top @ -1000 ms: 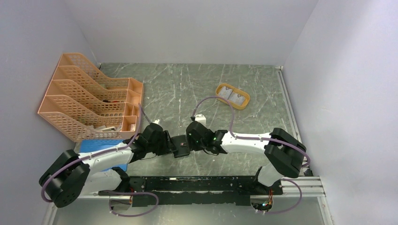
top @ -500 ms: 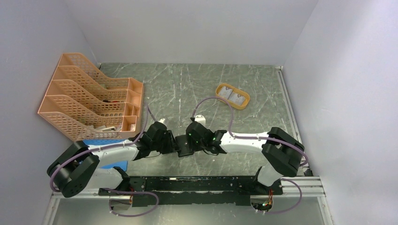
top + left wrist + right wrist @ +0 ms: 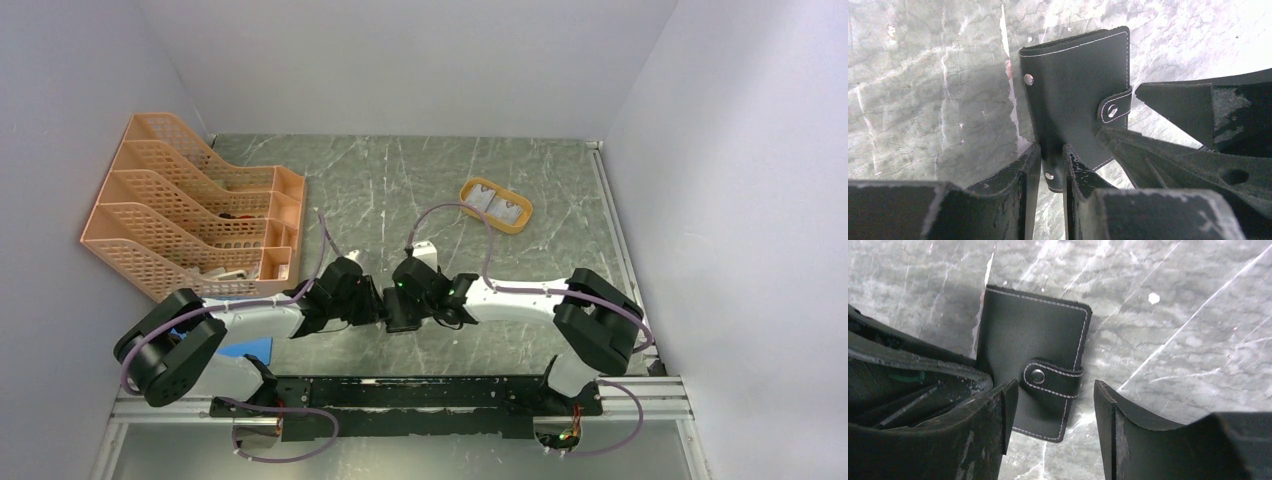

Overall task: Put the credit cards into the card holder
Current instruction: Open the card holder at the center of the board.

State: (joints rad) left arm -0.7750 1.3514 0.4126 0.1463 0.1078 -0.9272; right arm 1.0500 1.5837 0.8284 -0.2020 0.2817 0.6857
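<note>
The left gripper's [image 3: 1051, 150] two fingers [image 3: 1030, 167] are pinched almost together on the near edge of the one card holder [image 3: 1075, 85]. The holder lies folded shut on the table [image 3: 380, 180], near the middle. The right gripper's [image 3: 1054, 387] fingers [image 3: 1009, 405] stand wide apart either side of its snap tab [image 3: 1053, 378], holding nothing. Two credit cards [image 3: 482, 199] lie side by side in one orange oval tray [image 3: 497, 226], far right. One orange file rack [image 3: 150, 190] stands far left, and one blue pad [image 3: 258, 350] lies near left.
</note>
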